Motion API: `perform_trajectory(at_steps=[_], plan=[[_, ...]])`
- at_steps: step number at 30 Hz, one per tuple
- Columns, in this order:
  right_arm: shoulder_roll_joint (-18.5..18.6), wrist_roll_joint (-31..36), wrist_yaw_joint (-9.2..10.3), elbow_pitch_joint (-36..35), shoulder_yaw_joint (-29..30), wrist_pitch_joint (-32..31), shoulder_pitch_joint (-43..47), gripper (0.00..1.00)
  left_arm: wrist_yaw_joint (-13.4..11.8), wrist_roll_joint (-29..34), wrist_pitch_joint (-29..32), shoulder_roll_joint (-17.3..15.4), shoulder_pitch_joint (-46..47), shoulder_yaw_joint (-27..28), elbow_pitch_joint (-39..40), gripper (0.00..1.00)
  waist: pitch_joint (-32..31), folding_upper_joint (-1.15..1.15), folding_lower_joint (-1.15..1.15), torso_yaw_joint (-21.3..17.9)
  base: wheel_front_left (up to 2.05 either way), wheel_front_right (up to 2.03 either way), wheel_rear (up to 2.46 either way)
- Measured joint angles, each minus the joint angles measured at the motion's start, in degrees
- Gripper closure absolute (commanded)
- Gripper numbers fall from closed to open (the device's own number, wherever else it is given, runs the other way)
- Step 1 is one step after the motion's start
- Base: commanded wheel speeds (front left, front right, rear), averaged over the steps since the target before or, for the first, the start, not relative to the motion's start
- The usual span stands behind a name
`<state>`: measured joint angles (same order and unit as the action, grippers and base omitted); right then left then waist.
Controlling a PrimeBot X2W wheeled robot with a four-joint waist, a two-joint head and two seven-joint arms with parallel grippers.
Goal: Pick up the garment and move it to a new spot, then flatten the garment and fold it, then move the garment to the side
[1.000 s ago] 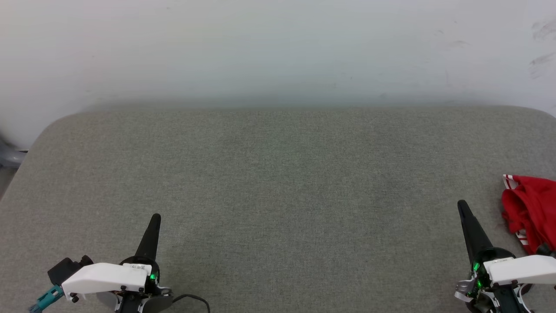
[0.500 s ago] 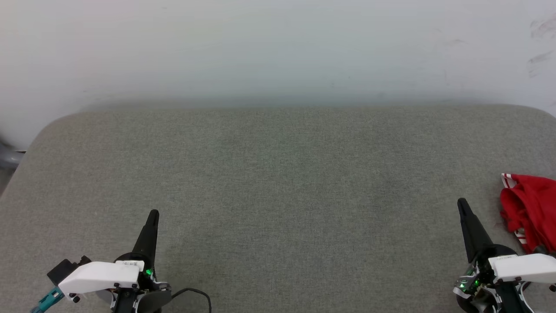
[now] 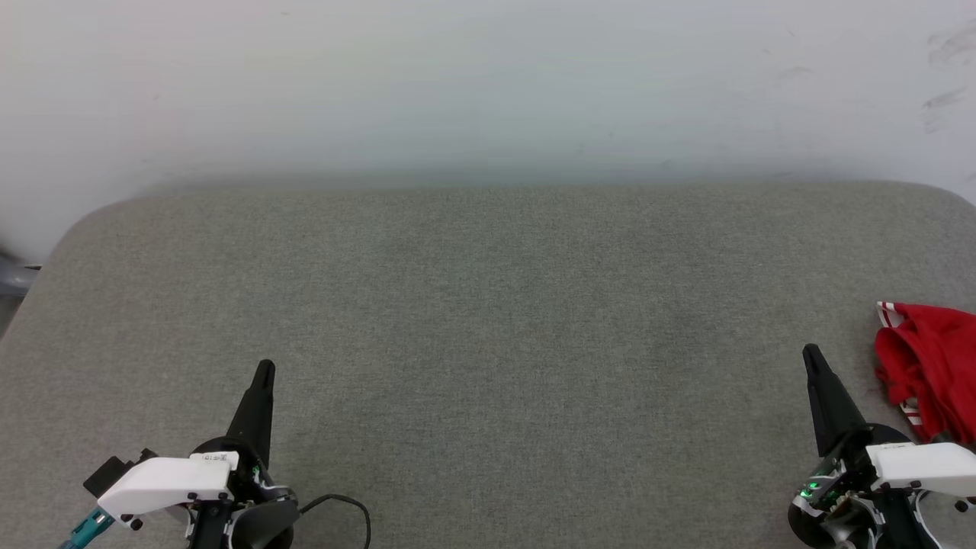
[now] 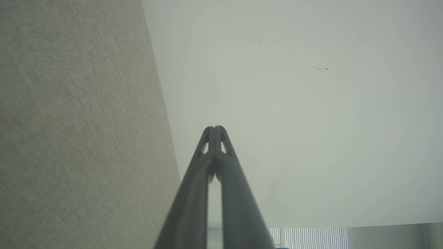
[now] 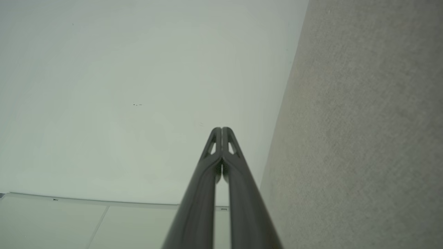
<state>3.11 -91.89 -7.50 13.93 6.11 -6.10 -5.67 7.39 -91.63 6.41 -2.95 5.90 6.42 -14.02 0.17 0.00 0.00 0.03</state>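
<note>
The right end effector (image 3: pixel 810 354) is pressed together and holds nothing, and so is the left end effector (image 3: pixel 264 370), each low at the near edge of the grey counter (image 3: pixel 488 320). The garment (image 3: pixel 929 358) lies bunched in a red heap just right of the right end effector. To lift it well, I judge the right jaws should part first, swing over the heap's thickest fold and pinch deep so the soft jersey cannot slip
</note>
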Motion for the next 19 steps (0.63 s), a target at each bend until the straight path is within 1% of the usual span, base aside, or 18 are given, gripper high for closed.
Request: perform_trajectory(at_steps=[19], plan=[[0.00,-0.78,0.00,0.22,0.09,-0.07,-0.21,1.00,0.02,-0.74,0.15,0.05,0.12,0.13,-0.07,1.00,0.01,0.00,0.00,-0.03,0.00,0.00,0.00]])
